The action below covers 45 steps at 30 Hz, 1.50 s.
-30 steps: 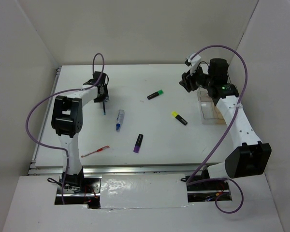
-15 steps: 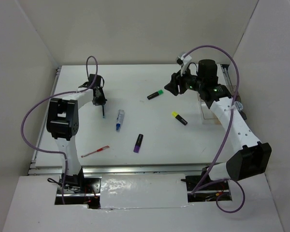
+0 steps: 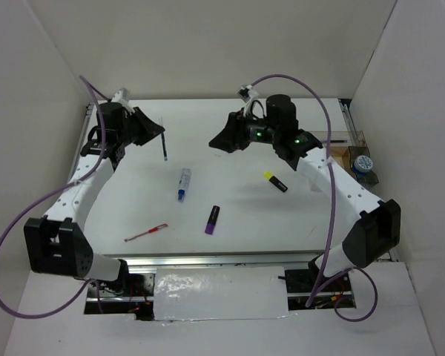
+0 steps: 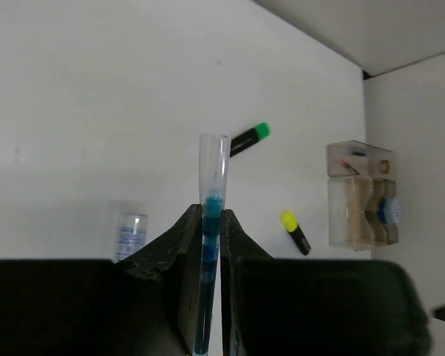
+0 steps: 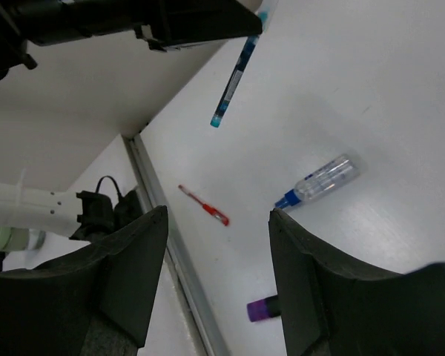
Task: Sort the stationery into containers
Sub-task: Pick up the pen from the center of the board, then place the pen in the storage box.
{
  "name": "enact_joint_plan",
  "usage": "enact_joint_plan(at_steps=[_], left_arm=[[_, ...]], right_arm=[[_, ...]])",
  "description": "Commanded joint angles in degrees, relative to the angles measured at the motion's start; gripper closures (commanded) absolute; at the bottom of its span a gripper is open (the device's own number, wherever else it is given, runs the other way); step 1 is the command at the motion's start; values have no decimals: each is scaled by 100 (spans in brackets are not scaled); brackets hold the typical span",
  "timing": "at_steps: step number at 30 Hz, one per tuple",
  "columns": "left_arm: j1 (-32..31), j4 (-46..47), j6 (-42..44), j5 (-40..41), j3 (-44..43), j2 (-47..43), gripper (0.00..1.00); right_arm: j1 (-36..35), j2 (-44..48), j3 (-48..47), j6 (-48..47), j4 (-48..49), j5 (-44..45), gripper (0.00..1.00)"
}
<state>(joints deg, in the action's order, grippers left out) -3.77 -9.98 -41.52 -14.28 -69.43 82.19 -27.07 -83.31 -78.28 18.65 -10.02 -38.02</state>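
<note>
My left gripper (image 3: 154,130) (image 4: 211,213) is shut on a blue pen (image 3: 164,146) (image 4: 212,167) and holds it above the table at the back left; the pen also shows in the right wrist view (image 5: 233,78). My right gripper (image 3: 221,141) (image 5: 219,215) is open and empty, above the table's middle back. On the table lie a green highlighter (image 4: 250,138), hidden under my right gripper in the top view, a yellow highlighter (image 3: 275,181), a purple highlighter (image 3: 213,219), a red pen (image 3: 146,232) and a white-blue tube (image 3: 184,183). The clear container (image 3: 340,139) (image 4: 356,194) stands at the right with a blue-white tape roll (image 3: 363,163) in it.
White walls close in the table at the back and both sides. A metal rail (image 5: 174,259) runs along the table's near-left edge. Purple cables loop above both arms.
My left gripper has lifted the blue pen off the table and moved toward the back. My right gripper has moved left from the container to above the green highlighter.
</note>
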Motion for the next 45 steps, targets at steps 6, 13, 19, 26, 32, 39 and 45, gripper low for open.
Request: enact_joint_plan(at_steps=[6, 13, 19, 26, 32, 39, 45], left_arm=[[-309, 163, -805, -540, -88, -573, 99], [-352, 294, -1016, -760, -9, -590, 100], [-405, 356, -1095, -918, -18, -634, 100], [-475, 391, -1166, -1076, -36, -626, 100], [-502, 426, -1201, -1147, -1, -634, 100], [-502, 374, -1113, -1077, -9, -643, 75], [-239, -65, -806, -918, -448, -582, 1]], right_arm=[[-835, -633, -627, 1078, 676, 550, 35], [-1178, -1205, -1188, 1369, 818, 690, 35], [-1231, -1776, -1496, 1562, 906, 726, 35], [-1195, -2040, -1673, 1536, 879, 761, 38], [-1178, -2163, -1787, 1536, 976, 656, 53], [-1143, -2059, -1735, 1238, 932, 594, 90], [-591, -1401, -1348, -41, -75, 594, 100]])
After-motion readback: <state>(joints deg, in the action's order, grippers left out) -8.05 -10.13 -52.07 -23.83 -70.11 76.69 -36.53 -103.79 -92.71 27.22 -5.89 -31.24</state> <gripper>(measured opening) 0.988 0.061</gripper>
